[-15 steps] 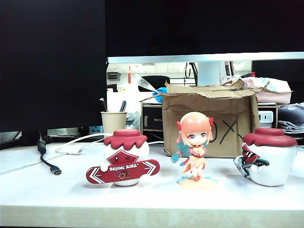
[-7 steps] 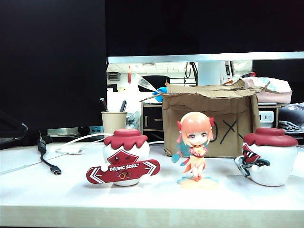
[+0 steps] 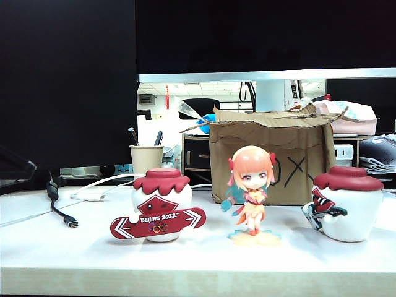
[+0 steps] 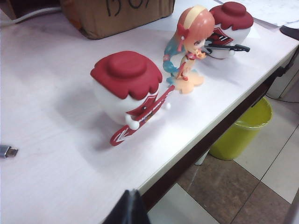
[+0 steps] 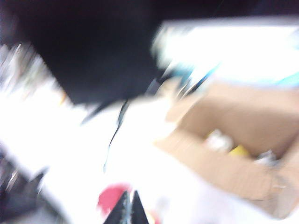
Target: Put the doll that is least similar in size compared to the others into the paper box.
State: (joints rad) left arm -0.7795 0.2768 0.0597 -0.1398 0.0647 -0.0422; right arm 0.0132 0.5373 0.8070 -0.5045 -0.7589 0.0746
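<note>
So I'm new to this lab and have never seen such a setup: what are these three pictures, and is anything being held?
It is a two-armed robot with a two-finger gripper on each arm. One picture comes from a fixed camera facing the white table; the others from cameras on each wrist. On the table stand a slim orange-haired girl figurine between two squat white mascots with dark red caps, before a brown cardboard box. The left gripper hovers off the table's edge, only a dark tip showing. The right gripper, in the blurred picture, is shut over the table. Nothing is held.
</note>
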